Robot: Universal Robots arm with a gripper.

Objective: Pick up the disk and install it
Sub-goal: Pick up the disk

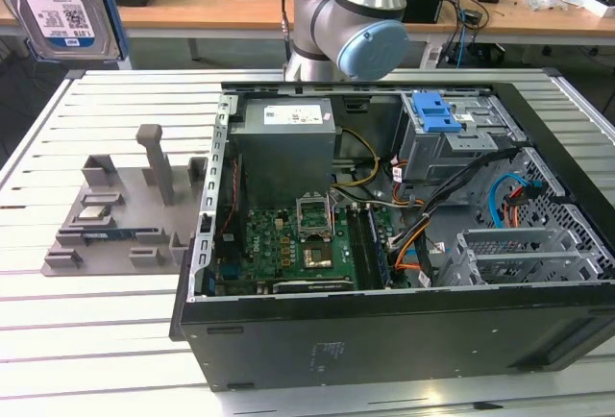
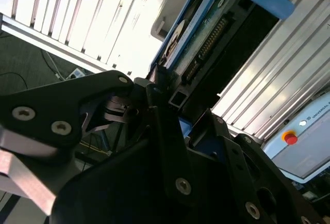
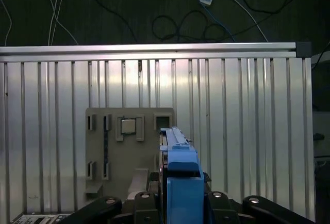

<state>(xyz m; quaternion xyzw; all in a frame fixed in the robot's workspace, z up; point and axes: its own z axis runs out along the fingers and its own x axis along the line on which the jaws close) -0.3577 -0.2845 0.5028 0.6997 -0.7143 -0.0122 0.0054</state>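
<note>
The disk [image 1: 60,4] hangs high at the exterior view's far left, above the table's back corner, its white-and-blue label facing that camera and a blue rail along its side. My gripper [image 3: 183,199] is shut on the disk [image 3: 179,157], which stands edge-on between the black fingers [image 3: 103,206], blue rail up. In the second wrist view the disk [image 2: 206,33] sticks out from the gripper [image 2: 178,100] with its connector edge and blue rails showing. Below it lies the slatted table.
The open computer case [image 1: 384,340] fills the table's middle and right. Inside are the grey drive cage with a blue latch [image 1: 434,110], a grey metal box [image 1: 286,143] and the motherboard [image 1: 298,244]. A grey fixture plate [image 1: 115,215] holding a small chip [image 3: 128,126] lies at the left.
</note>
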